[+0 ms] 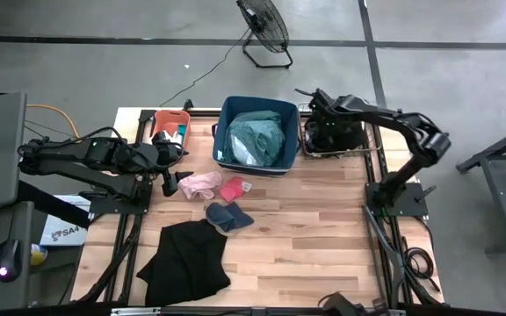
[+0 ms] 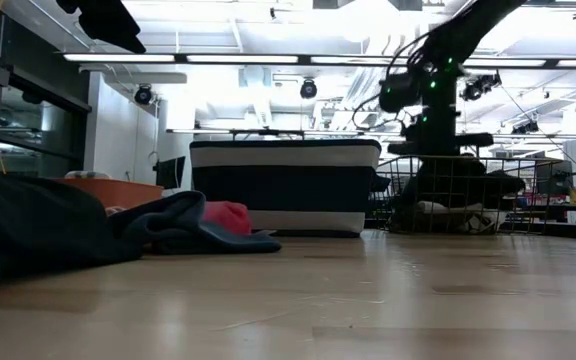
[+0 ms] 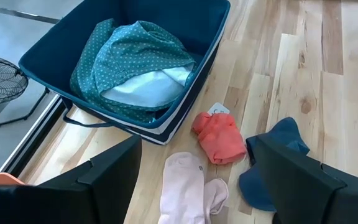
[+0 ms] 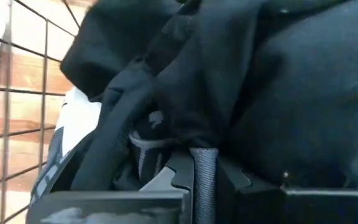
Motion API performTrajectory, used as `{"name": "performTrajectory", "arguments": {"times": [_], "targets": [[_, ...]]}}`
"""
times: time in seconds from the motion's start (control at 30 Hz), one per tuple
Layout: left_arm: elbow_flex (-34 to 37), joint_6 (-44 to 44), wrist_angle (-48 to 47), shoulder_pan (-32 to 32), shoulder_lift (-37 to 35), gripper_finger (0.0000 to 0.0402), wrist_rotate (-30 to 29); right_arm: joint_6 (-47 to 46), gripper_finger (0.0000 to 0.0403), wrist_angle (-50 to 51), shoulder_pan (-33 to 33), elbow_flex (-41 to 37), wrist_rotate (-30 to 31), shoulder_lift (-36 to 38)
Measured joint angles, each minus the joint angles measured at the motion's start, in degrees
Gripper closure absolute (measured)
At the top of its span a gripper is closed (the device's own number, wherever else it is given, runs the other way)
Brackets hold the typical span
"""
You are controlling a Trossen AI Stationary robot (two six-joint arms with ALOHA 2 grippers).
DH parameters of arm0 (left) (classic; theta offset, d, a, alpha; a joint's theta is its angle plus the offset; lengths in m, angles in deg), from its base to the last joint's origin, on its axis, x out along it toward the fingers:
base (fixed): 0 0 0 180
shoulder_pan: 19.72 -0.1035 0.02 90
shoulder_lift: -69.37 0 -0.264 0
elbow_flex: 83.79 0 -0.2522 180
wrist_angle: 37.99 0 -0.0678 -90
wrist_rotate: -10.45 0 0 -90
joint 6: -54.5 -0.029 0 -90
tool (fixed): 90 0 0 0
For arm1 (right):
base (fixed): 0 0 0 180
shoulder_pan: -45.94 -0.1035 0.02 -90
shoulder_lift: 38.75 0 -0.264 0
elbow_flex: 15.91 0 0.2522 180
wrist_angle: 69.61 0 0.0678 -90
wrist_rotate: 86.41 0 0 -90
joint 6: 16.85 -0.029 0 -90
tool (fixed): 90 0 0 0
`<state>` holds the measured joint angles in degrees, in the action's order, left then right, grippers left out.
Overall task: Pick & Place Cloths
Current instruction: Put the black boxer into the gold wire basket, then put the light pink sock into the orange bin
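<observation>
Cloths lie in 3 places on the table, and going from left to right the first thing is the left gripper [image 1: 170, 178], which hovers with its fingers wide apart and holds nothing. Just beside it, toward the table's middle, lies the pink cloth [image 1: 200, 183], then the red cloth [image 1: 233, 189], then the blue cloth [image 1: 227, 216], and nearer the front edge the large black cloth [image 1: 185, 257]. The pink piece is the closest to this claw, almost under it, and its long axis runs along the table from left to right, so the fingers probably need to come down across it. The left arm is clearly the nearer one for all 4 loose pieces.

Behind them stands the navy bin [image 1: 224, 130] with the teal shirt [image 1: 258, 138] already inside. Further right is the wire bin [image 1: 371, 147], where the right gripper [image 1: 325, 133] is low among the dark fabric [image 4: 272, 74] with its fingers closed; whether it pinches this fabric cannot be told.

The left wrist view shows a white cloth [image 3: 148, 84] under the teal shirt, which the high view also gives. The low view hides the pink piece behind the black cloth.
</observation>
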<state>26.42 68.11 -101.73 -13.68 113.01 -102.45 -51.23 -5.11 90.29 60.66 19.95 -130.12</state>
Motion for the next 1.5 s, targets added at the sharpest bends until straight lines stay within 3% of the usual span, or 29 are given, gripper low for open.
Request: {"name": "performTrajectory", "arguments": {"times": [0.13, 0.3, 0.47, 0.7, 0.93, 1.17, 1.5], "targets": [[0.0, 0.0, -0.02, -0.01, 0.0, 0.0096, 0.0, 1.31, 0.038, -1.03, 0.26, 0.04, -1.68, -2.85], [0.0, 0.0, -0.04, 0.0, 0.0, 0.0096, 0.0, 1.69, 0.0331, -0.68, -1.27, -0.05, 1.11, -1.9], [0.0, 0.0, -0.02, -0.01, 0.0, 0.0096, 0.0, 1.79, 0.026, -0.63, -2.0, -0.11, 1.65, 3.12], [0.0, 0.2, 0.0, -0.01, 0.0, 0.0096, 0.0, 2.67, 0.0162, -0.52, -2.86, -0.13, -2.07, 12.23], [0.0, 0.2, 0.0, 0.0, 0.0, 0.0096, 0.0, 2.54, 0.0125, -0.15, -5.9, -0.13, -3.02, 20.33], [0.0, 0.24, 0.02, 0.0, 0.17, 0.0096, 0.0, 1.65, 0.0124, 0.52, -15.82, -0.13, -2.74, 25.19], [0.0, 1.25, 0.04, -0.01, 0.17, 0.0096, 0.0, -0.29, 0.0124, -5.28, -38.42, -0.13, 5.09, 25.2]]}}
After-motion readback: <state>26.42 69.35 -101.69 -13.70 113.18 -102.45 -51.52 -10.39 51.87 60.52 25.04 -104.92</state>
